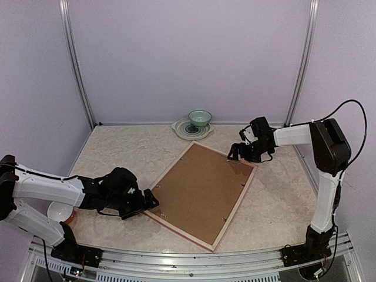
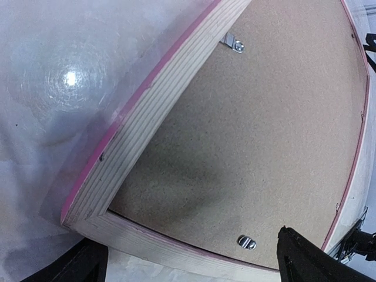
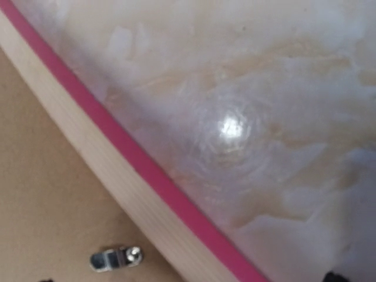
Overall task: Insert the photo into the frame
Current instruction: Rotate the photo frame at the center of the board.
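The table (image 1: 282, 200) carried the frame (image 1: 235, 205) face down at picture centre, back upward, probably to give access to the brown backing (image 1: 202, 194) seated inside. The left gripper (image 1: 151, 201), at the frame's lower-left corner, and the right gripper (image 1: 235, 153), at its upper-right corner, stood wide and empty. Small metal clips (image 2: 247, 241) edged the backing. The photo was not visible. No writing was legible.

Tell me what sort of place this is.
Probably a robot test booth, not a home: plain lilac wall panels held by metal posts enclose a marble-patterned table, and the left arm and right arm are mounted on a rail at its near edge.
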Controlling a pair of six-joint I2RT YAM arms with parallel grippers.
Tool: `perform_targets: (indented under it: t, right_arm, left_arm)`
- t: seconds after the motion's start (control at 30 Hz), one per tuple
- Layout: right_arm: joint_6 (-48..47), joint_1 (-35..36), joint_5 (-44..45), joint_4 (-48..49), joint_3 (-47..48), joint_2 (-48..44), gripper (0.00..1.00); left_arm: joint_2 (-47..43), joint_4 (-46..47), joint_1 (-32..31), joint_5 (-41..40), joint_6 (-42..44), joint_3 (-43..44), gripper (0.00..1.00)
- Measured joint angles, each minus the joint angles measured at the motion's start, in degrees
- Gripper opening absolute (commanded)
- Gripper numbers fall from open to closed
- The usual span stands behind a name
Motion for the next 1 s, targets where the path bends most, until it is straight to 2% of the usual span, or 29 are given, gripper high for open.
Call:
perform_targets:
  t: [0.23,0.57,1.0]
  right_arm:
    - [0.79,-0.66,-2.51,5.29,-6.14,-2.67,0.99]
    - [2.71,-0.63,-5.05,5.66,-17.59,-11.72,0.99]
    - [3.78,-0.11,-4.28,5.27,-24.3,-17.68,0.99]
  left_arm:
    - [0.15,-0.39,0.61,-0.83,1.09,0.22,0.99]
    - [0.42,-0.44,6.54,-1.18,4.52,1.14,0.99]
    - [12.09,1.9,12.85,-1.07,12.04,9.68,0.99]
